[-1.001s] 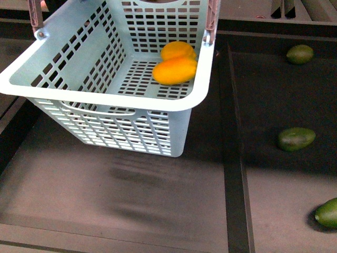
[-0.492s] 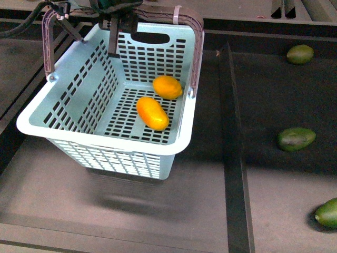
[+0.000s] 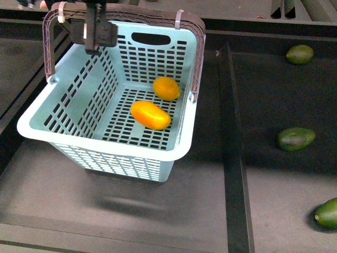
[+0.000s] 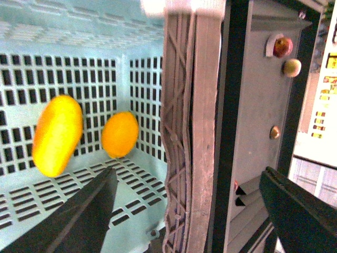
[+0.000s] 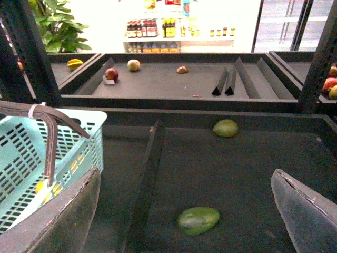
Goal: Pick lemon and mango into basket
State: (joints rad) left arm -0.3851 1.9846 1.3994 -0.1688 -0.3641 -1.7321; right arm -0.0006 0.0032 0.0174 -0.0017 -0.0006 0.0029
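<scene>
Left of centre in the front view, the basket (image 3: 113, 145) sits tilted, the mango (image 3: 150, 115) and the lemon (image 3: 166, 88) lying apart on its slotted floor. At the upper left the left gripper (image 3: 97, 31) is cut off by the frame edge; its jaws straddle the brown handle (image 3: 126, 13) without visibly clamping it. The right gripper (image 5: 184, 211) appears only in its wrist view, spread wide and empty above an avocado (image 5: 198, 220). Three avocados (image 3: 296, 138) lie along the right edge, the lowest partly cropped.
</scene>
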